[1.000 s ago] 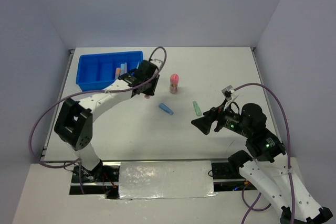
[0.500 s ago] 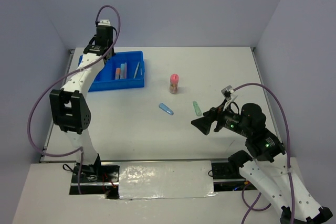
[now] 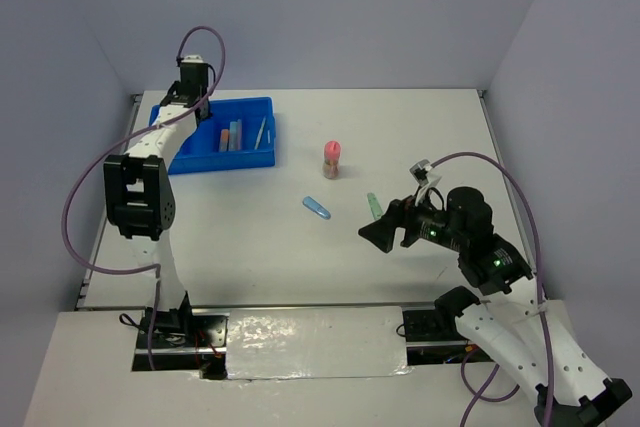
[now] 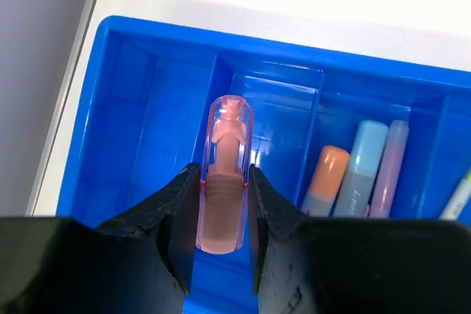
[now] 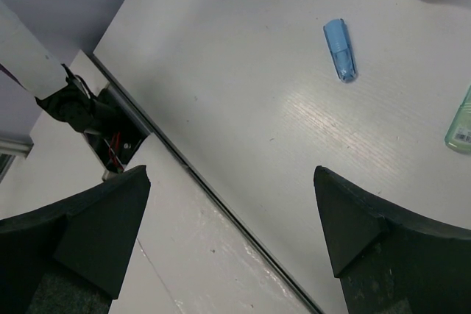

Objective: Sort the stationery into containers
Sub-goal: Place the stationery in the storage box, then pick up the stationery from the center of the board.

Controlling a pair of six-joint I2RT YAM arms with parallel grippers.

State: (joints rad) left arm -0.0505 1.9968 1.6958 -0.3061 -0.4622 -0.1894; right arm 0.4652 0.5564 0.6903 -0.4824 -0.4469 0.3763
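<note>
My left gripper (image 4: 224,176) is shut on a short pink marker (image 4: 229,134) with a clear cap. It hangs over a middle compartment of the blue tray (image 4: 125,115). Seen from above, the left gripper (image 3: 185,107) is over the tray's (image 3: 165,144) back left part. One compartment holds an orange (image 4: 328,178), a light blue (image 4: 360,159) and a pale purple marker (image 4: 390,163). On the table lie a blue marker (image 3: 317,207), a green marker (image 3: 375,206) and an upright pink-capped cylinder (image 3: 331,158). My right gripper (image 3: 380,235) is open above the table, near the green marker.
A thin pen (image 3: 261,132) lies in the tray's rightmost compartment. The right wrist view shows the table's near edge with its dark rail (image 5: 221,204) and the left arm's base wiring (image 5: 110,137). Walls close the table on three sides.
My left arm has swung from the table's middle back and left, to over the tray, with the pink marker in its grip. The right gripper has edged slightly left.
</note>
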